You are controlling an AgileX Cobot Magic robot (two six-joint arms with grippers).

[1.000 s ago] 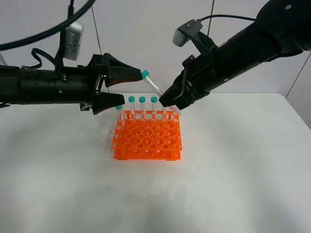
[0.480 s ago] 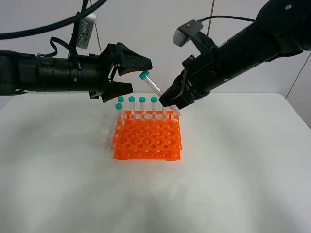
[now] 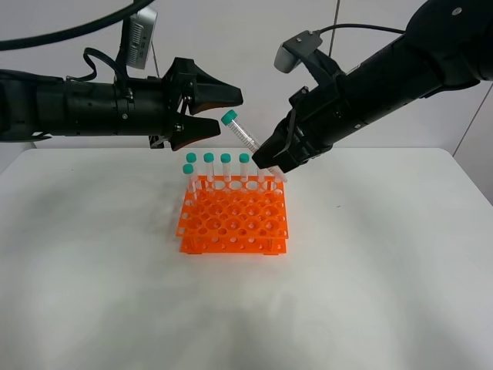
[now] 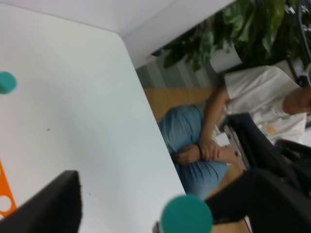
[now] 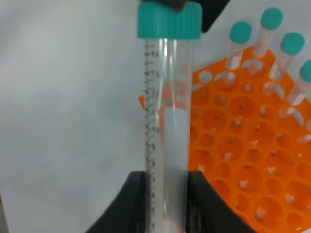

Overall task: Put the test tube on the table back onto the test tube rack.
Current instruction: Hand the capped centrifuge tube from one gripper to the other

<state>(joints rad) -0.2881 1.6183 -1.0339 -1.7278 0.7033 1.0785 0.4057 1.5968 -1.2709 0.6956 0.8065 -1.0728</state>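
Test tube (image 3: pixel 243 136) hangs in the air just above the centre of the high frame. It is tilted, with its green cap (image 3: pixel 229 118) toward the upper left and its lower end clamped in the right tool (image 3: pixel 268 159), which reaches in from the upper right. That arm's wrist view shows two black fingers (image 5: pixel 131 204) pressed against either side of the clear, graduated body near its lower end. The left tool (image 3: pixel 231 114) comes in from the left of the high frame with its jaws standing apart and the cap between them. In its own wrist view the cap sits clear of the two dark fingers (image 4: pixel 48 204) that can be made out, one on each side. An orange rack (image 3: pixel 231 223) stands on the white bench (image 3: pixel 115 293) at mid-frame, just below the held tube. Other capped tubes (image 3: pixel 226 166) stand upright along its far row.
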